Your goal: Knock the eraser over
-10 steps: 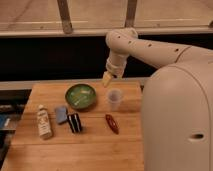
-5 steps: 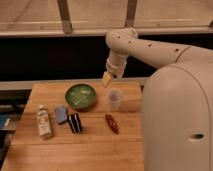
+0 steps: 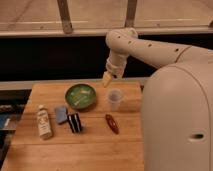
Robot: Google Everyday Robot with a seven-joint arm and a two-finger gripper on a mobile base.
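Gripper (image 3: pixel 107 79) hung above the wooden table's (image 3: pixel 95 152) back edge, between the green bowl (image 3: pixel 67 98) and the clear cup (image 3: pixel 115 102), touching nothing; grip state: couldn't tell. Eraser (image 3: pixel 75 122) stood on the table in front of the bowl, just beside the blue-grey pad (image 3: pixel 61 114), well apart from the gripper. Bowl showed pale flecks inside, contents unclear. Cup contents not readable. Dark red pointed object (image 3: pixel 112 123) lay in front of the cup, white bottle (image 3: pixel 44 121) lay at far left.
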